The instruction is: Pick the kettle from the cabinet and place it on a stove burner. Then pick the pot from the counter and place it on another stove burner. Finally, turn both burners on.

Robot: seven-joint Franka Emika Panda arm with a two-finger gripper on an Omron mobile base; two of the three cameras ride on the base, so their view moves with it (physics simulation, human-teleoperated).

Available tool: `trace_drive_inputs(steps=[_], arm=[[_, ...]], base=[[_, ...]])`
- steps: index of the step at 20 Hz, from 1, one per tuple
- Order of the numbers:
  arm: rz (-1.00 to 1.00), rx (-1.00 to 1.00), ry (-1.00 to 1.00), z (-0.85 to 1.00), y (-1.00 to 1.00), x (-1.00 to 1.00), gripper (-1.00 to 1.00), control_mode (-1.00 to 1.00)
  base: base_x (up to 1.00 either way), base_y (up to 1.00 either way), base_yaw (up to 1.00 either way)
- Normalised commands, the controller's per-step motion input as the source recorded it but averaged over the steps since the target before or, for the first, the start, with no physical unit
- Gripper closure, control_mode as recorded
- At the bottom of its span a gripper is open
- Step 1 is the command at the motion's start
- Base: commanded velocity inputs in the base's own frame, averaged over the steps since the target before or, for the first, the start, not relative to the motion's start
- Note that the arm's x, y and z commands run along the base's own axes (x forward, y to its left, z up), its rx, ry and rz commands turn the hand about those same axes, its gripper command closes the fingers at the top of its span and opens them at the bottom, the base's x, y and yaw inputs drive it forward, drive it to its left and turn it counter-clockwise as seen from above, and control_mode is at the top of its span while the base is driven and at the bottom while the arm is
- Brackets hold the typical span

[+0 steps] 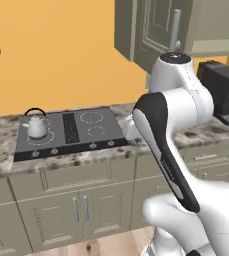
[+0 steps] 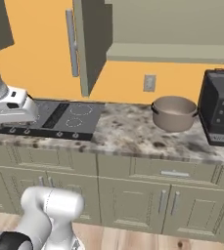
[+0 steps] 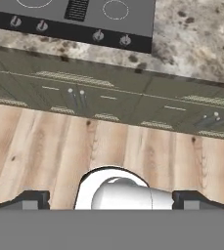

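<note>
Right up front in the left base view is the white arm [image 1: 173, 150], folded over with its dark elbow joint, covering most of the right side. Behind it, the kettle [image 1: 36, 125] is sitting upright on the large left burner ring [image 1: 41, 138] of the dark cooktop [image 1: 106, 135], left of the vent grille [image 1: 70, 127], black hoop handle sticking up. The two rings right of the grille are bare.

From the right base view, the tan pot [image 2: 174, 113] is on the granite counter [image 2: 128, 134], well right of the cooktop and just beside a black coffee machine. Above it hangs the open wall cabinet [image 2: 172, 29], its shelf board bare as far as I can see, with a door [image 2: 86, 44] swung open at its left end.

Hand view looks down over the counter edge at the wood floor [image 3: 45, 156] and the drawer fronts. Gripper [image 3: 111, 200] has its fingertips [image 3: 33, 200] spread out wide at the bottom corners, nothing between them.
</note>
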Motion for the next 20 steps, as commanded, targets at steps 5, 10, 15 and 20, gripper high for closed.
trace_drive_inputs(steps=[5, 10, 15, 20], arm=[[0.00, 0.00, 0.00, 0.00, 0.00, 0.00, -1.00, 1.00], [0.00, 0.00, 0.00, 0.00, 0.00, 0.00, -1.00, 1.00], [0.00, 0.00, 0.00, 0.00, 0.00, 0.00, -1.00, 1.00], [0.00, 0.00, 0.00, 0.00, 0.00, 0.00, -1.00, 1.00]], base=[[-0.25, -1.00, -0.09], [0.00, -1.00, -0.07], [0.51, -1.00, -0.01], [0.99, -0.79, 0.00]])
